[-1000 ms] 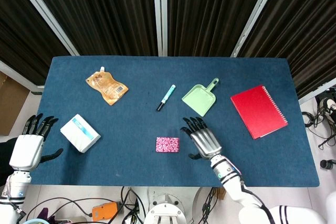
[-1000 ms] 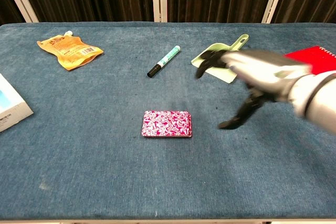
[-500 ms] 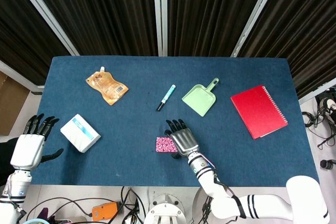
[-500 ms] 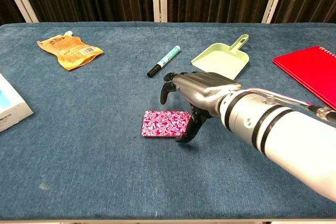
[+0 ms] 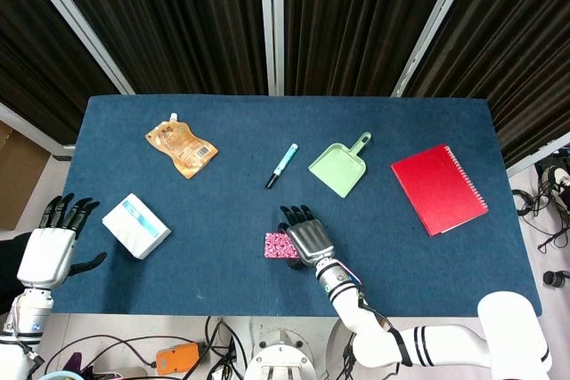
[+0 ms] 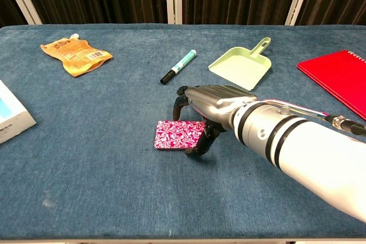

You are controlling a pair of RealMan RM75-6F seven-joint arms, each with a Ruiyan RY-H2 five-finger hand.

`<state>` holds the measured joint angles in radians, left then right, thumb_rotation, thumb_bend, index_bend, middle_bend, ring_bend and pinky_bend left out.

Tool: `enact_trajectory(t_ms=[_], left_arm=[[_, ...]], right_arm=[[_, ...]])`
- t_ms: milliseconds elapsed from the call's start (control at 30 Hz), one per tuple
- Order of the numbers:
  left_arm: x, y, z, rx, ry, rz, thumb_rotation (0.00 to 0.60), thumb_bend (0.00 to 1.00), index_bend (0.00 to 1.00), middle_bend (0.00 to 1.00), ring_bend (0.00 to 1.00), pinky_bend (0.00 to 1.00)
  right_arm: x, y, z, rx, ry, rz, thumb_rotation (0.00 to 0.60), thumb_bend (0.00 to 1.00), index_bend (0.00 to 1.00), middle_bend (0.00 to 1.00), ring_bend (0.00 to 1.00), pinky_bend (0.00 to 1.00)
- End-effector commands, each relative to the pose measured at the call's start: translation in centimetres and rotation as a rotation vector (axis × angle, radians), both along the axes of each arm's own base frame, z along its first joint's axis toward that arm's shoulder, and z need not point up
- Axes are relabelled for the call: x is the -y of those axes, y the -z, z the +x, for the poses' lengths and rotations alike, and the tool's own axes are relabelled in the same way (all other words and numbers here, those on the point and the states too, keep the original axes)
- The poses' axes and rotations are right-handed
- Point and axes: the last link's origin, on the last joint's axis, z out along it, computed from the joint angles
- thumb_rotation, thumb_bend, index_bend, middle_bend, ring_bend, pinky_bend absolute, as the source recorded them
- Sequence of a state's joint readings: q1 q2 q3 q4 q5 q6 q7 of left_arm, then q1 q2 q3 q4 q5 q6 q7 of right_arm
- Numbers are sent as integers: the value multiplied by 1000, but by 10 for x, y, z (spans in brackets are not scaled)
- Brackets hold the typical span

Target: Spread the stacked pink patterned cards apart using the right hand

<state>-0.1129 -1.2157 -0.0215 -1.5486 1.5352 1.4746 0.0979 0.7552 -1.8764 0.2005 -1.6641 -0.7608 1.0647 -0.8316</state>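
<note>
Dark pleated curtains with pale metal posts hang behind a rectangular surface [image 5: 223, 211] covered in napped blue cloth. Near its front edge, about midway along, lies the stack of pink patterned cards [image 6: 178, 134], a flat rounded rectangle with a busy pink-and-white print, squared up as one block. All other places are given from these cards. The right robot hand [image 6: 210, 106], silver-backed with black fingers, arches over their right end on a glossy white forearm with black bands; its fingers are apart and point down, the thumb tip meets the cloth at the cards' near right corner, and another fingertip stands at their far right edge, though whether it grips them I cannot tell. Beyond the cards toward the curtains lies a slim marker [image 5: 281, 165] with a teal barrel and black cap, set at a slant. Farther back and to the right sits a pale green plastic dustpan [image 5: 338, 166] with a short handle, and far to the right a red spiral-bound notebook [image 5: 438, 188]. Far back to the left is a crumpled orange pouch [image 5: 182, 146] with a white spout. Left of the cards rests a white box [image 5: 135, 225] with a light blue stripe, and beyond it, off the surface's left end, the left robot hand [image 5: 49, 251] hangs with fingers spread, holding nothing.
</note>
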Motion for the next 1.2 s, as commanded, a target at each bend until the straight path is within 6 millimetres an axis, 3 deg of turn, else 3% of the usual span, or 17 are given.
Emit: enact_trajectory(t_ms=[33,700,933,1200], left_arm=[[0,0,-1,-1,-2,1,600,80,155,131,0,0],[1,-2,-2,-13,-5,4,600,80,154,131,0,0],[0,-4,1,-15,2,8,600,80,154,131,0,0],[-2,-2,5,-12,12,0,600,80,154,131,0,0]], right_arm=[[0,1,0,-2,1,0,600,390,373,77,0,13],[3,-2,3,26,-5,-26,600,420,512,79,0,5],[8,-23,-1,53,-5,-52,600,436,528,83,0,4],[34,-61,-38,28,47,-102,600,437,530,86,0,0]])
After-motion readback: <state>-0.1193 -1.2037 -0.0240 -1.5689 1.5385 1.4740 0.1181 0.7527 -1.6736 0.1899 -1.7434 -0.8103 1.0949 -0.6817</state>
